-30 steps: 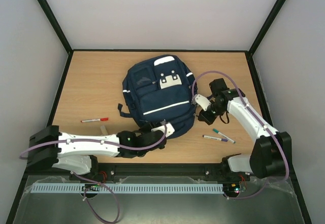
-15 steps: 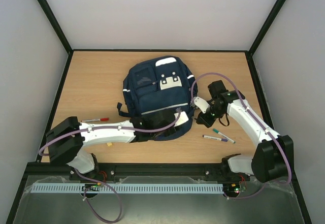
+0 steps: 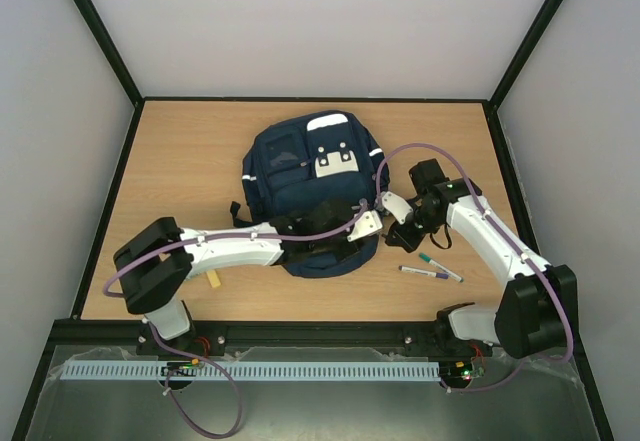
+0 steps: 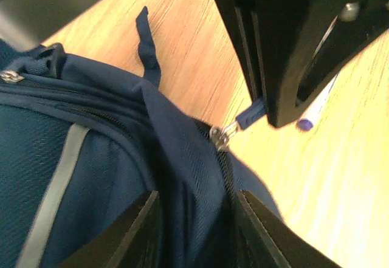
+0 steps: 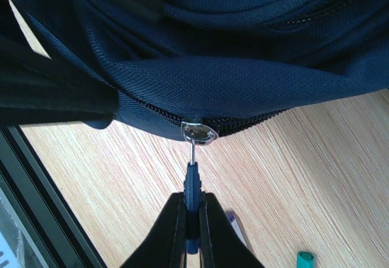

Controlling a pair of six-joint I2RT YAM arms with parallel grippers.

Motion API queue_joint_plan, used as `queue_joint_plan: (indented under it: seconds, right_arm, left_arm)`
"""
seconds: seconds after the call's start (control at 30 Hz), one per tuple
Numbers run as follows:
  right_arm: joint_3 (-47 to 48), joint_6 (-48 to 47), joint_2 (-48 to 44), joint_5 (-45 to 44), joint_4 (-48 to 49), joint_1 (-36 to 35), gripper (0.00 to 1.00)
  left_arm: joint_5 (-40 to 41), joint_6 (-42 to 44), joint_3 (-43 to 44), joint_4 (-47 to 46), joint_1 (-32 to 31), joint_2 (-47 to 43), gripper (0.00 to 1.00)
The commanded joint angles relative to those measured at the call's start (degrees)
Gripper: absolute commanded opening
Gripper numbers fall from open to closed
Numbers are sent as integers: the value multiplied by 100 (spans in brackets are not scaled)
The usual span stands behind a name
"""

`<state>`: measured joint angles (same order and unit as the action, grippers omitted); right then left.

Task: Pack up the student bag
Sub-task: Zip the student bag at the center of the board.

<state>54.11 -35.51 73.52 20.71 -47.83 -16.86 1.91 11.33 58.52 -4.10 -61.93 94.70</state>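
Here, right gripper (image 5: 193, 210): clenched on the small blue zipper pull (image 5: 193, 186) of the large navy-blue fabric backpack (image 3: 310, 176).
left gripper (image 4: 196, 207): astride a backpack fold; grip unclear.

A fold of the student bag (image 4: 79, 177) lies between the left pincer's (image 4: 194, 200) fingers, just below the zipper pull (image 4: 234, 125), which the right pincer (image 4: 265, 107) pinches over the wooden bench (image 4: 182, 43).

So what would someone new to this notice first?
The big navy student bag sits mid-table, with both arms meeting at its near right corner. The right pincer is shut on the blue zipper pull, while the left pincer straddles a fold of fabric beside the zipper. Two markers lie just right of it.
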Motion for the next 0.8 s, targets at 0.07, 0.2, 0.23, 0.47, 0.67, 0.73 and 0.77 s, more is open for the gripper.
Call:
queue_joint_plan:
  seconds: [0.07,0.2,0.23,0.47,0.67,0.73,0.77]
  right_arm:
    - [-18,42,41,363,-402,-27,1]
    - [-63,-1,10,340,-416,-23,1]
    - [-65,-46,-1,335,-440,-19,1]
    - [-137,-206,9,115,-446,55,1]
    - [-140,-117,101,-111,-266,152,1]
    - [-91,-133,243,-207,-176,406,1]
    - [-40,-156,349,-242,-140,548,1]
  left_arm:
    - [-392,-171,377,67,36,390,24]
    - [-291,-242,327,-70,55,353,14]
    - [-288,-263,327,-66,67,342,12]
    - [-570,-396,134,-88,155,137,3]
    - [-802,-560,-56,-144,244,27,2]
    - [-831,-577,-92,-100,244,-21,2]
    - [-833,-580,-117,-76,245,-48,2]
